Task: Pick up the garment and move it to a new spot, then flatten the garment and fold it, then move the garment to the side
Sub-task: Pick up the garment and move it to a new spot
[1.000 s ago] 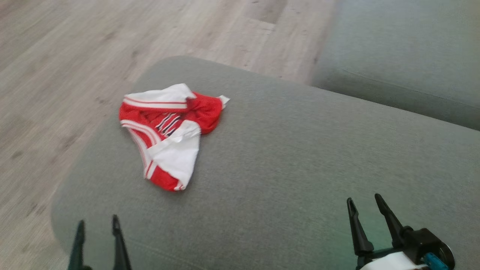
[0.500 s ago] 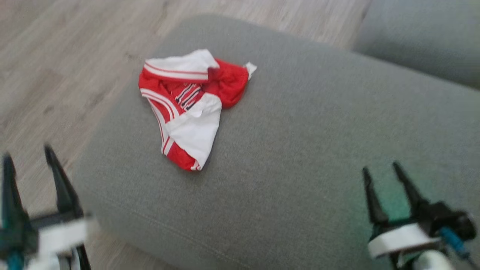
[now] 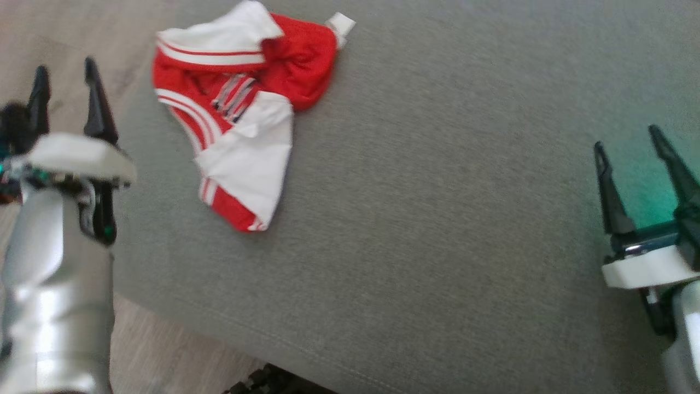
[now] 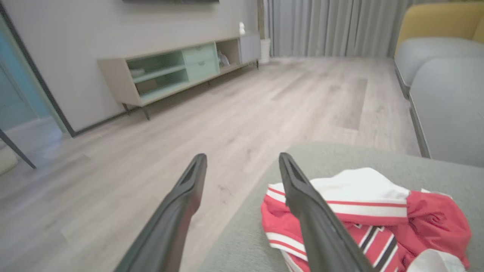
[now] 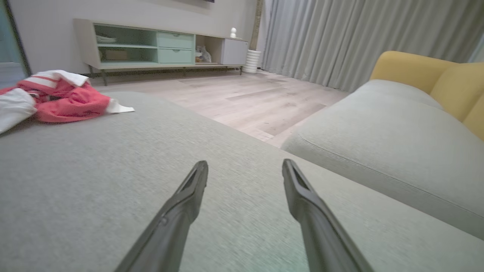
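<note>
A crumpled red and white garment (image 3: pixel 240 115) with striped trim lies near the far left corner of the grey cushion (image 3: pixel 437 219). My left gripper (image 3: pixel 64 71) hovers open at the cushion's left edge, partly over the floor, a short way left of the cloth. Through the left wrist camera the garment (image 4: pixel 374 219) sits just right of the fingers. Far to the right, my right gripper (image 3: pixel 626 142) stands open above bare cushion, with nothing between its fingers. In the right wrist view the garment (image 5: pixel 56 98) lies at the far left.
Pale wood floor (image 4: pixel 189 124) runs beyond the cushion's left and far edges. A second grey cushion (image 5: pixel 378 132) with a yellow backrest (image 5: pixel 435 75) stands to the right. A low TV cabinet (image 4: pixel 177 71) and curtains (image 5: pixel 340 37) line the far wall.
The head camera has tilted down and closer, so the whole picture shifted. Both arms have come further into view, the left one now level with the garment. The garment itself lies unchanged.
</note>
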You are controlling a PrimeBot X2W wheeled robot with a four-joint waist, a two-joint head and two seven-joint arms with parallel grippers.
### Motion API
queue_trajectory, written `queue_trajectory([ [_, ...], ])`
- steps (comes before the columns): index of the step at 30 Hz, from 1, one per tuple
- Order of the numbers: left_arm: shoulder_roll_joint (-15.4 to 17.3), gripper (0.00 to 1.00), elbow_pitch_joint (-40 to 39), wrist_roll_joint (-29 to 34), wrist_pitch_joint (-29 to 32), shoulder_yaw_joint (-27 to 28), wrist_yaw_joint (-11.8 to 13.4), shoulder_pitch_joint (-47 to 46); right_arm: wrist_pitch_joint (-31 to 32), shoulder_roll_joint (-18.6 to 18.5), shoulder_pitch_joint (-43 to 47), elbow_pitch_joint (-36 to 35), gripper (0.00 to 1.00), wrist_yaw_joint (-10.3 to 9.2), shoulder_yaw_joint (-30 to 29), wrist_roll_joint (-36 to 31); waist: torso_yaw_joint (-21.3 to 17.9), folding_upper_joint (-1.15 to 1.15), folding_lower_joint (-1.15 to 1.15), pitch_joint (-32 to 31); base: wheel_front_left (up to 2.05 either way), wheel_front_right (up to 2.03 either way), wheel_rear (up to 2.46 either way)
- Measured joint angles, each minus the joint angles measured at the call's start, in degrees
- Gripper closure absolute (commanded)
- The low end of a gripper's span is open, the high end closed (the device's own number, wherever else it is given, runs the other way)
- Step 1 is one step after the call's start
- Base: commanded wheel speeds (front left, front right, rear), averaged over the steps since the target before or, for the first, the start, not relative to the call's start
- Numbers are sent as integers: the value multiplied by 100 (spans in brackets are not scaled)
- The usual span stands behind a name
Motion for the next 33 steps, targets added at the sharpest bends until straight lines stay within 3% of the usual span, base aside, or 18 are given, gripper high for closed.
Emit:
queue_trajectory([
  [5, 56, 0, 1475, -405, 832, -235, -93, -1017, -8, -134, -35, -182, 0, 0, -151, -48, -405, 0, -1, 351, 0, 0, 0],
  [11, 188, 0, 2601, -728, 1430, -568, -136, -1174, -9, -51, -38, -390, 0, 0, -211, -76, -930, 0, -2, 693, 0, 0, 0],
  [15, 499, 0, 2743, -835, 1193, -791, -137, -1187, -31, 119, -60, -476, 0, 0, -248, -97, -1224, 0, -2, 856, 0, 0, 0],
  [16, 588, 49, 2786, -747, 1016, -857, -140, -1181, -31, 149, -79, -480, 0, 0, -252, -97, -1285, 0, -2, 875, 0, 0, 0],
  [18, 708, 100, 2842, -656, 546, -909, -115, -1166, -31, 232, -144, -480, 0, 0, -255, -97, -1392, 0, -2, 878, 0, 0, 0],
  [22, 850, 100, 2929, -564, -283, -928, 93, -1171, -31, 380, -155, -447, 0, 0, -220, -97, -1519, 0, -2, 716, 0, 0, 0],
  [26, 1143, 100, 2707, -302, -563, -1021, 343, -1249, -31, 511, -155, -370, 0, 0, -142, -87, -1610, 0, -3, 508, 0, 0, 0],
  [29, 1280, 100, 2181, -147, -617, -1115, 435, -1396, -31, 734, -153, -324, 0, 0, -57, 2, -1737, 0, -4, 253, 0, 0, 0],
  [33, 1424, 100, 880, 125, -635, -1261, 421, -1455, -31, 1032, -115, -285, 0, 0, 152, 183, -2147, 0, -3, -168, 0, 0, 0],
])
